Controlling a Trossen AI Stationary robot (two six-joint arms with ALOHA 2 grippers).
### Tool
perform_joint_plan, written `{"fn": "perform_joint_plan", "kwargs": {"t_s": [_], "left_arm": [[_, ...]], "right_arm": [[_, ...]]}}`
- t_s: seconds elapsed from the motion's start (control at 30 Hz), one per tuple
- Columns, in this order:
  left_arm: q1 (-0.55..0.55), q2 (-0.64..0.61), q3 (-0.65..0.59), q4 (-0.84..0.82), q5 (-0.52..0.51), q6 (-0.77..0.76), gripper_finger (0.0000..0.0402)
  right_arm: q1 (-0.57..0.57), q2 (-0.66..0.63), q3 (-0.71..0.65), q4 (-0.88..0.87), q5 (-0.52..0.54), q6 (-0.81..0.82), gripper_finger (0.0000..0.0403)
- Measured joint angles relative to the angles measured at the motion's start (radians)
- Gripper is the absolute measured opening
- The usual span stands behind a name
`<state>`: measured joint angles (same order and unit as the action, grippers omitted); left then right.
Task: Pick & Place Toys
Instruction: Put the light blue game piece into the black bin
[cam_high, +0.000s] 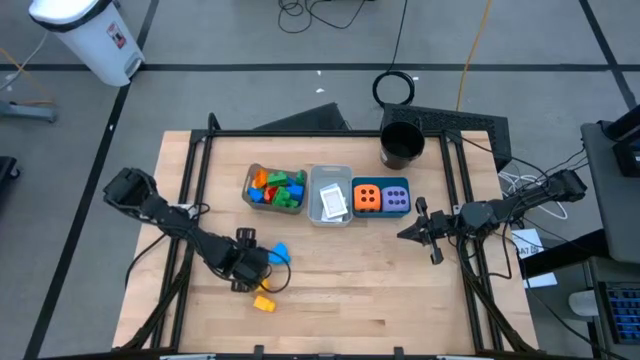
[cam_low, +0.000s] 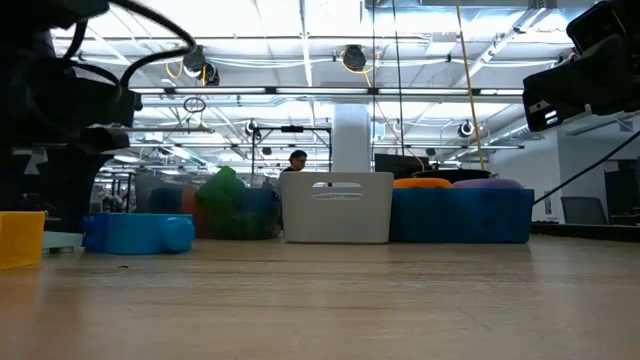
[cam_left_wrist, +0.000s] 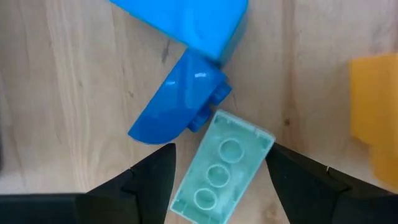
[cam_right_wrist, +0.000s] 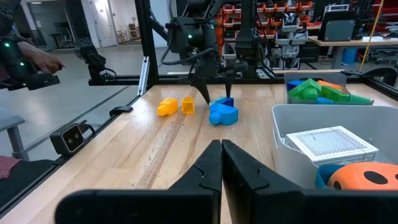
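**High view: left gripper down over a teal brick, right arm parked**

High view: the left gripper (cam_high: 252, 268) is seen low over the near-left part of the bench (cam_high: 330, 310), beside a blue brick (cam_high: 280, 253) and a yellow brick (cam_high: 263, 303).

Left wrist view: a pale teal brick (cam_left_wrist: 222, 168) with three studs is seen lying flat on the wood between the two dark fingers (cam_left_wrist: 146, 186). The gripper is partly open; the fingers stand on either side of the brick, and contact cannot be told. The teal brick's far end touches or nearly touches a curved blue brick (cam_left_wrist: 174, 102), with a second blue piece (cam_left_wrist: 193, 22) just beyond it. Part of a yellow brick (cam_left_wrist: 375, 118) is seen off to one side, apart from the others.

Three bins are lined up at mid-bench: a clear bin (cam_high: 250, 180) with mixed red, green, orange and blue bricks (cam_high: 278, 189), a grey bin (cam_high: 330, 176) holding a flat white card (cam_high: 333, 203), and a teal bin (cam_high: 380, 182) holding an orange dotted cube (cam_high: 367, 198) and a purple dotted cube (cam_high: 397, 198). A black round cup (cam_high: 402, 145) is placed behind the teal bin.

The right gripper (cam_high: 415, 230) is held above the bench's right side, near the teal bin, with fingers closed together and nothing held.
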<state>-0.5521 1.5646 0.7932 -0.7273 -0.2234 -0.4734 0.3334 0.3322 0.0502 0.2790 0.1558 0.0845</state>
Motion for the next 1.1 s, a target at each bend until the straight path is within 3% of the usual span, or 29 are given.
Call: {"fn": "perform_joint_plan", "kwargs": {"t_s": [0.27, 0.6, 0.93, 1.1], "left_arm": [[0.005, -0.008, -0.083, 0.098, 0.013, -0.004, 0.0255], [0.006, -0.007, -0.088, 0.103, 0.017, -0.057, 0.0251], [0.004, -0.005, -0.089, 0.122, 0.019, -0.129, 0.0137], [0.005, -0.003, -0.091, 0.143, -0.019, -0.143, 0.0138]], "right_arm": [[0.000, 0.000, 0.000, 0.000, 0.000, 0.000, 0.0004], [0.000, 0.000, 0.000, 0.000, 0.000, 0.000, 0.0004], [0.000, 0.000, 0.000, 0.000, 0.000, 0.000, 0.0004], [0.000, 0.000, 0.000, 0.000, 0.000, 0.000, 0.0004]]}}
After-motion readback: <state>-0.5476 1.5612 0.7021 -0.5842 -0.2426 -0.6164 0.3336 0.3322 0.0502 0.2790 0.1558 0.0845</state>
